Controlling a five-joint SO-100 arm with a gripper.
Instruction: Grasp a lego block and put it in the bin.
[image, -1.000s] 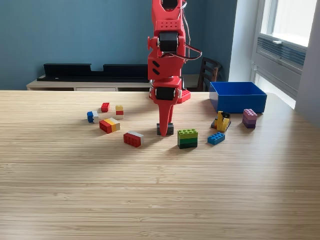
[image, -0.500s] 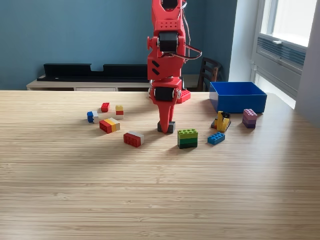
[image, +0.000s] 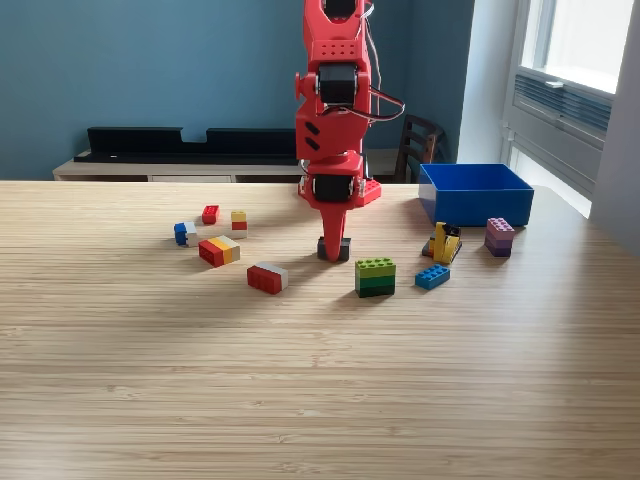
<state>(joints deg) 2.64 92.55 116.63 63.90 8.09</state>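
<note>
the red arm (image: 333, 90) runs past the top edge, its upper part unseen.

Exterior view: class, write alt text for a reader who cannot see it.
A red robot arm points straight down, its jaws closed on a small dark block at the wooden table. Colourful blocks lie scattered around, and a blue bin stands at the view's right.

Home living room, blue wall (image: 150, 70), low media console (image: 180, 165), wooden chair (image: 420, 145), window (image: 585, 40)

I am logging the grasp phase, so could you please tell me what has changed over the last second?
The pincer, closed on the dark block, has drawn back from the camera, taking the block with it. The other blocks and the blue bin have not moved.
</note>
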